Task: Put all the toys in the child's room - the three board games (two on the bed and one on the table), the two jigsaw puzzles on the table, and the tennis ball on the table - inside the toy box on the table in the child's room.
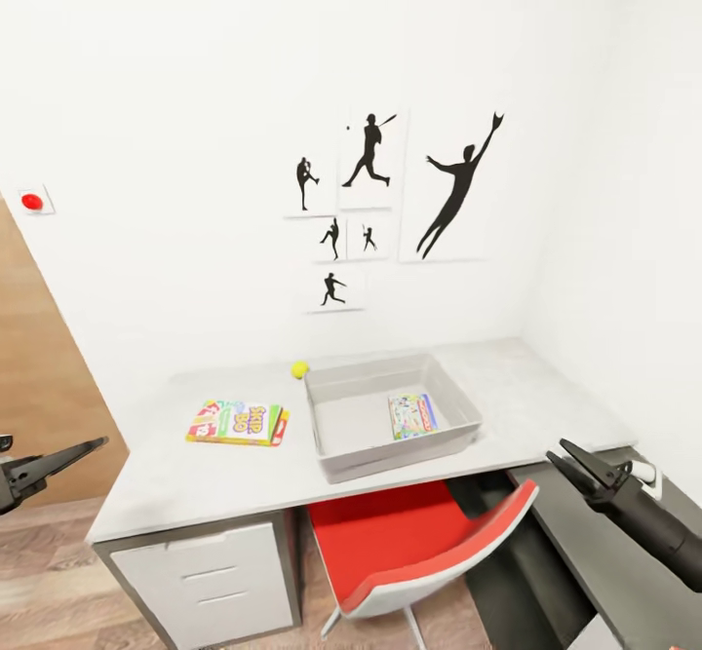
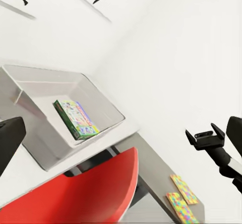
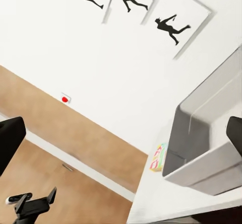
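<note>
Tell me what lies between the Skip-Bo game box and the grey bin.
Only bare light grey desktop separates the yellow-green-red board game from the toy box, in the head view.

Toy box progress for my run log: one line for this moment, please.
toy box: one board game inside | second game and tennis ball on table | both grippers empty

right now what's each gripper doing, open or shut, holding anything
Left gripper: open, fingers apart, holding nothing.
Right gripper: open, fingers apart, holding nothing.
</note>
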### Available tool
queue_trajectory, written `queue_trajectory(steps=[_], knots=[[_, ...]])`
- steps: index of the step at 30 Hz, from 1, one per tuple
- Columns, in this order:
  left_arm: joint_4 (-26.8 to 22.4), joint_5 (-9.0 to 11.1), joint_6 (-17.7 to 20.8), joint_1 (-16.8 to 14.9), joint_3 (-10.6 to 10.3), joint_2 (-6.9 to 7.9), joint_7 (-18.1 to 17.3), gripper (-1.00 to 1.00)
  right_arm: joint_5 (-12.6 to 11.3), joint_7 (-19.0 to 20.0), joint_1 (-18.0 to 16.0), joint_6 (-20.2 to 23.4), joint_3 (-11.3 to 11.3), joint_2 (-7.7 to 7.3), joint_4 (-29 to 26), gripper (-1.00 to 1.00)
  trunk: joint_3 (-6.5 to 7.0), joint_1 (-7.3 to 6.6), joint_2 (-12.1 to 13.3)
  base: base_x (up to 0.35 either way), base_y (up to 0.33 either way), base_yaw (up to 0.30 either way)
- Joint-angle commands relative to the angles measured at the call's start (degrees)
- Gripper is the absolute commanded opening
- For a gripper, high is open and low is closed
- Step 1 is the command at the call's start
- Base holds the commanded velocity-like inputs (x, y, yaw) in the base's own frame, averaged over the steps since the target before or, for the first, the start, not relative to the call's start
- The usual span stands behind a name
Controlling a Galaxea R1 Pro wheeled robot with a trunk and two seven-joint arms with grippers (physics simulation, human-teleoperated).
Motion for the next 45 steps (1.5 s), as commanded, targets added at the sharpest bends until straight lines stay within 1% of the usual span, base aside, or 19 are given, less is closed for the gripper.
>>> queue_trajectory(steps=[1, 12, 32, 45], knots=[[0.0, -0.1, 0.6, 0.0, 0.1, 0.02, -0.2, 1.00, -0.4, 0.0, -0.1, 0.4, 0.0, -0.01, 0.0, 1.00, -0.14, 0.01, -0.1, -0.282, 0.000, -0.258], [0.0, 0.0, 0.7, 0.0, 0.2, 0.12, -0.2, 1.00, -0.4, -0.3, -0.2, 0.5, 0.1, -0.01, 0.4, 1.00, -0.14, 0.01, -0.1, -0.279, 0.028, -0.272], [0.0, 0.0, 0.7, 0.0, 0.5, 0.21, -0.2, 1.00, -0.4, -0.5, -0.2, 0.4, 0.3, 0.02, 0.5, 1.00, -0.14, 0.01, -0.1, -0.235, 0.163, -0.277], [0.0, 0.0, 0.6, 0.0, 0.5, 0.21, -0.2, 1.00, -0.4, -0.5, -0.2, 0.4, 0.3, 0.06, 0.6, 1.00, -0.14, 0.01, -0.1, -0.082, 0.059, -0.277]])
